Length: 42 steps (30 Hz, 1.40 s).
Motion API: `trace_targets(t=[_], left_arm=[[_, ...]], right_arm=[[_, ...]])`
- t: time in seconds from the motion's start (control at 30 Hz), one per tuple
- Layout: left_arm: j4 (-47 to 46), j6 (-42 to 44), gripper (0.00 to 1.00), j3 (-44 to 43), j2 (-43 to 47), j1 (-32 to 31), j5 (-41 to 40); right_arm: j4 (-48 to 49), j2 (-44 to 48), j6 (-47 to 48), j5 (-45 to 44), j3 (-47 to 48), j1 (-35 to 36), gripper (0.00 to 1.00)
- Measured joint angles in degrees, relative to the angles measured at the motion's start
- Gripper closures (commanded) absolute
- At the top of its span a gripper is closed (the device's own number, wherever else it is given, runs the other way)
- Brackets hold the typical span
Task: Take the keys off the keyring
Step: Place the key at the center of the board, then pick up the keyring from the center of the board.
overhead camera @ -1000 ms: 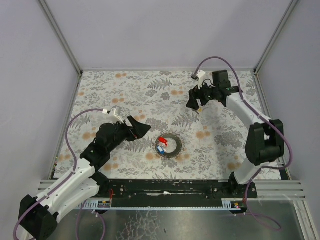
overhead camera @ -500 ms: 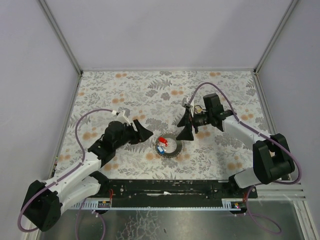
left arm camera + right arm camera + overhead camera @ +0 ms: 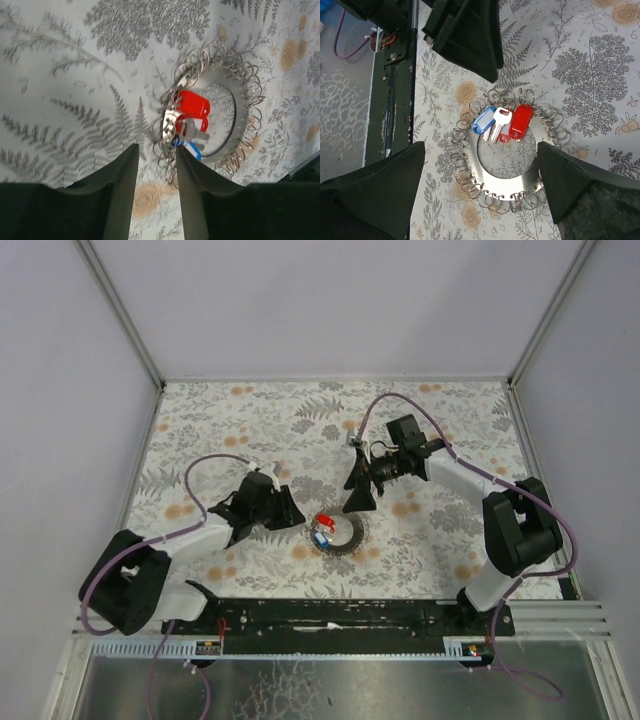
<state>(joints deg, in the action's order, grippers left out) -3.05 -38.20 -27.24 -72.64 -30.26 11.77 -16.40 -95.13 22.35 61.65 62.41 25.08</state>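
The left jaws stand narrowly parted and the right jaws wide apart, both empty, near the keyring holding the keys.

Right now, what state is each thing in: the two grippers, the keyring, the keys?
keyring: lying flat on the floral cloth, not lifted.
keys: bunched together on the ring, blue, silver and red.
left gripper: jaws at a narrow gap by the ring's edge, no clear grip.
right gripper: wide open above the ring, empty.
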Motion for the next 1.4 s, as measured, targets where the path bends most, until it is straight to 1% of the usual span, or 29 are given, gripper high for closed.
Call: trace_targets(t=[0.07, 0.2, 0.37, 0.5, 0.83, 0.87, 0.97, 1.13, 1.17, 1.23, 1.27, 1.4], left_arm=[[0.00, 2.01, 0.67, -2.99, -4.20, 0.50, 0.90], [-0.04, 5.09, 0.65, -6.78, -8.20, 1.38, 2.32], [-0.20, 7.52, 0.66, -7.37, -10.10, 3.17, 4.79], [-1.79, 8.09, 0.66, -7.61, -13.09, 4.61, 7.43], [-9.81, 8.02, 0.69, -7.80, -19.96, 5.05, 15.15], [-10.62, 8.00, 0.69, -7.80, -20.37, 5.16, 15.72], [-12.20, 7.89, 0.78, -7.80, -21.27, 5.20, 16.63], [-12.81, 7.56, 0.81, -7.78, -21.84, 5.20, 17.46], [-12.66, 7.56, 0.83, -7.78, -21.62, 5.20, 17.40], [-11.93, 7.63, 0.96, -7.78, -20.76, 5.20, 17.18], [-11.43, 7.65, 1.00, -7.78, -20.20, 5.20, 17.07], [-9.14, 8.61, 1.00, -8.52, -18.16, 5.20, 16.65]], right_arm=[[-2.43, -0.96, 1.36, 0.09, 1.53, 0.00, 0.03], [-5.99, -1.66, 3.08, 0.04, 2.23, 0.00, 0.05], [-9.40, -1.68, 4.76, -0.07, 2.86, 0.00, 0.06], [-10.19, -1.68, 5.40, -0.07, 3.69, 0.00, 0.07], [-11.67, -1.68, 6.32, -0.68, 3.76, 0.00, 0.08], [-11.65, -1.68, 6.34, -0.70, 3.76, 0.00, 0.08], [-11.69, -1.68, 6.38, -0.70, 3.76, 0.00, 0.09], [-11.87, -1.68, 6.38, -0.70, 3.82, 0.00, 0.09], [-11.89, -1.68, 6.38, -0.70, 3.85, 0.00, 0.09], [-11.91, -1.68, 6.40, -0.70, 3.85, 0.00, 0.09], [-11.98, -1.68, 6.40, -0.70, 3.85, 0.00, 0.09], [-12.15, -1.68, 6.40, -0.70, 3.91, 0.00, 0.10]])
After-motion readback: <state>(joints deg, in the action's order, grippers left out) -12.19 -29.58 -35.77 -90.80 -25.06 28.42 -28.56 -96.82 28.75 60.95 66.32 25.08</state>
